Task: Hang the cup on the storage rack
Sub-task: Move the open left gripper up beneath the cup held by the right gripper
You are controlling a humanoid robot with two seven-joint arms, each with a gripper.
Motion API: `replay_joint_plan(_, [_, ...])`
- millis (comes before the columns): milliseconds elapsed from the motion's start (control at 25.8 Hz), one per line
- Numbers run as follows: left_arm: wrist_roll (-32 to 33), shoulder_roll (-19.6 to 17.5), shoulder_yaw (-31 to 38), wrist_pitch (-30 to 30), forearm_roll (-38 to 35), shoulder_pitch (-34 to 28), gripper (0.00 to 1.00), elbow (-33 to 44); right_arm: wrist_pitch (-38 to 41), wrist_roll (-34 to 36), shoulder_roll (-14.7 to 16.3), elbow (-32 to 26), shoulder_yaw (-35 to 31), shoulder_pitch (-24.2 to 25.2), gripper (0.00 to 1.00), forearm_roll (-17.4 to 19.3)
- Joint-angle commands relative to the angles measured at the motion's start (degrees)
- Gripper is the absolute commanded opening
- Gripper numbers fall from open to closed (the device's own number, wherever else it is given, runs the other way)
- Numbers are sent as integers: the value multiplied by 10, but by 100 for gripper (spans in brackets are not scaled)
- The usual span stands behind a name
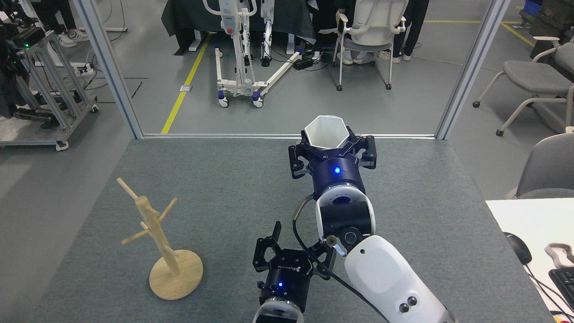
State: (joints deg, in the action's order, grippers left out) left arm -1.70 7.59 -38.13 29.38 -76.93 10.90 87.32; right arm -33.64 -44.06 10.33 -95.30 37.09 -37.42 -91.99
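Two grippers were in view over the grey carpeted table (233, 179). Right gripper (331, 150) sat far out near the table's back edge, its black fingers (368, 154) closed around the lower body of the cup (323, 133). Cup was white, faceted, hexagonal rim up and open toward the camera, held upright or nearly so, lifted clear of the table as far as could be told. Handle not visible from this angle. Blue light showed on the right wrist, with the white forearm running down to the lower right edge.

Left gripper (293, 246) was low in the middle of the view, close beside the right forearm, with a black cable crossing in front of it. Its fingers looked spread with nothing between them, though the right-side finger was partly hidden by the cable and arm.

Storage rack (154, 233) stood upright on its round wooden base at the left-front of the table, pegs bare, well apart from both grippers and the cup.

White side desk (529, 220) at right edge held a mouse (518, 247) and part of a keyboard (563, 280). Office chairs (365, 31) stood on the floor beyond the table.
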Motion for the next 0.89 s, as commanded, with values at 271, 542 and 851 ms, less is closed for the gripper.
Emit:
replay_joint_plan(271, [10,2,1,12,-4,54,99,-2,0,-4,-2,31,0,-7,0,1])
replay_joint_plan(542, [22,3,0,11,-3,83,99,-1,-4,-3,-8,32,0,-5,0,1])
replay_joint_plan(851, [25,3,-1,3,5,98,99,-20,-6,-4,-18,32,0,-5,0,1])
